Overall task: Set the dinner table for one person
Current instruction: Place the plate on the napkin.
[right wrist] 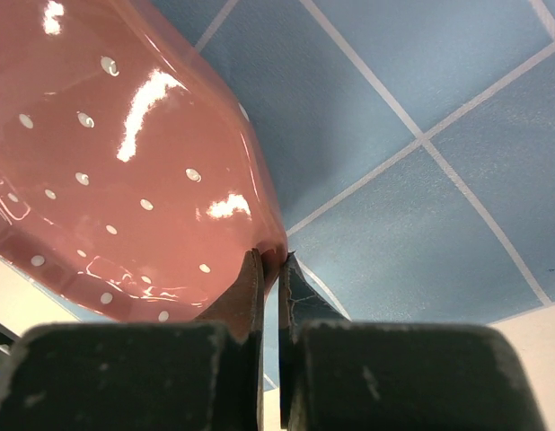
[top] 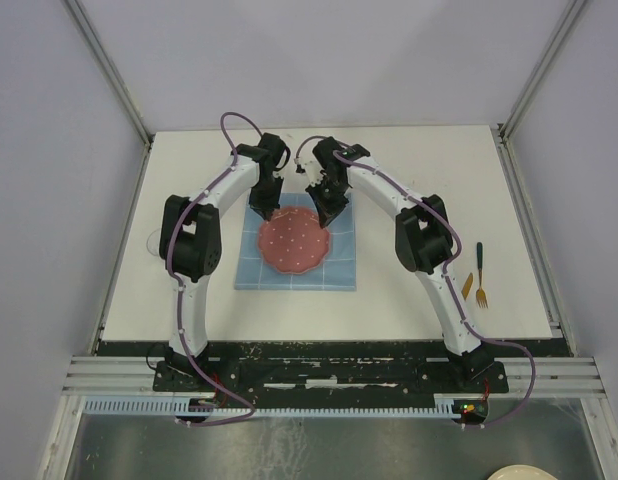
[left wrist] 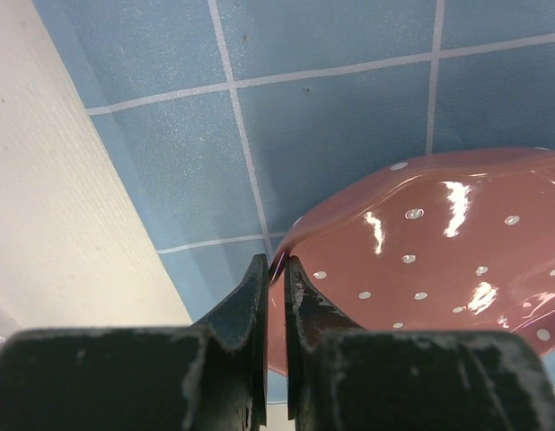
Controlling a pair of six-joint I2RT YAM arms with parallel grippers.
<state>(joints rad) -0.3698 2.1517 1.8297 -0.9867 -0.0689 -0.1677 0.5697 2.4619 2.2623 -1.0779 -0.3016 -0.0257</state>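
White and matte, the large flat rectangular dinner table (top: 409,160) is lying across the middle of the top view, its near and far edges running level with the frame, the side-to-side axis longer. At its centre a blue grid-patterned cloth placemat (top: 339,272) is lying under a pink white-dotted plate (top: 293,243). The left gripper (top: 266,203) is pinching the plate's upper-left rim and the right gripper (top: 326,210) its upper-right rim, fingers closed on it.
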